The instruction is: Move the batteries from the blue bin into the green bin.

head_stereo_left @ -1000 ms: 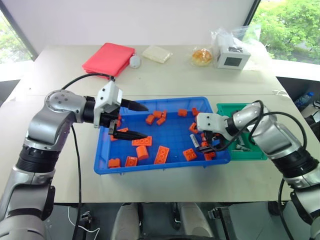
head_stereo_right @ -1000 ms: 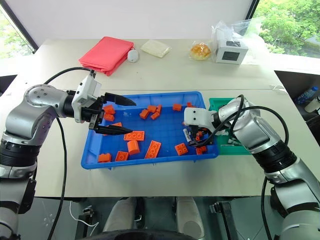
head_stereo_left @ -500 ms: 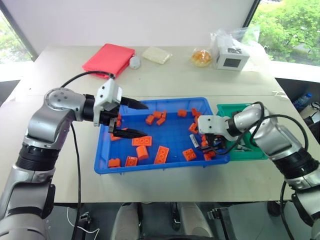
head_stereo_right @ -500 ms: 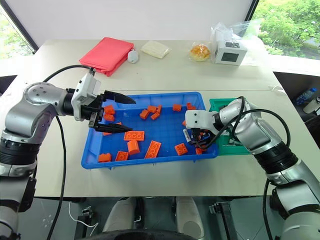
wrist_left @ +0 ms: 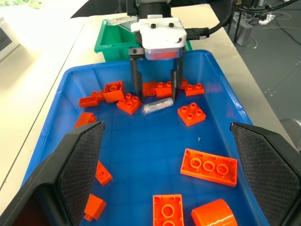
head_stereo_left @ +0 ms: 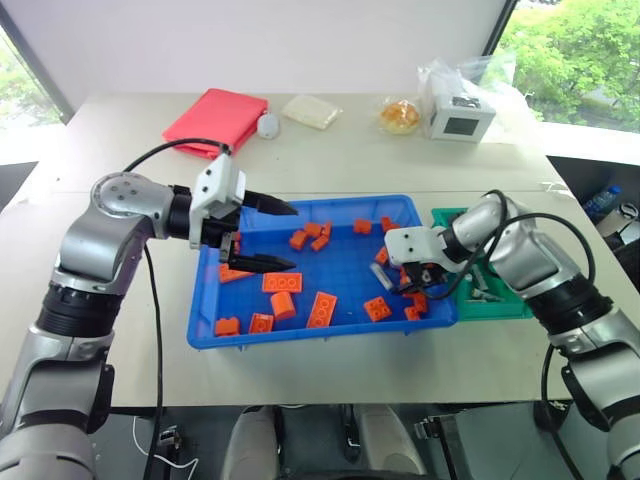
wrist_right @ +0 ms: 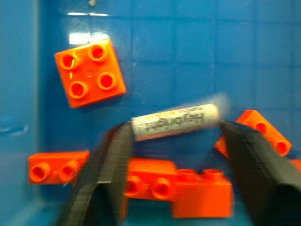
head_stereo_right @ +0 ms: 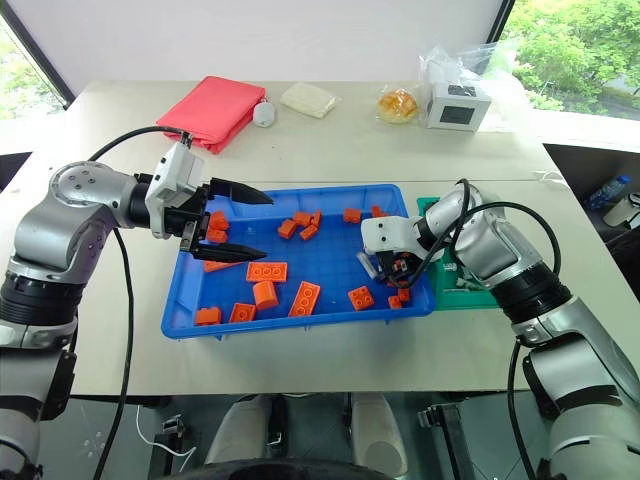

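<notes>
Near the right end of the blue bin, the right end effector stands over a battery lying among orange bricks, its fingers narrowed onto the battery's two ends, so the grasp looks under way. Still needed are a firm pinch, a lift and a short carry to the green bin. Over the bin's left part, the left end effector hangs wide and empty.

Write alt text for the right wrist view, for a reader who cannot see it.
A silver-grey battery lies on the floor of the blue bin between the two black fingers of the right end effector, one finger at each end of it. Orange toy bricks lie scattered around it.
</notes>
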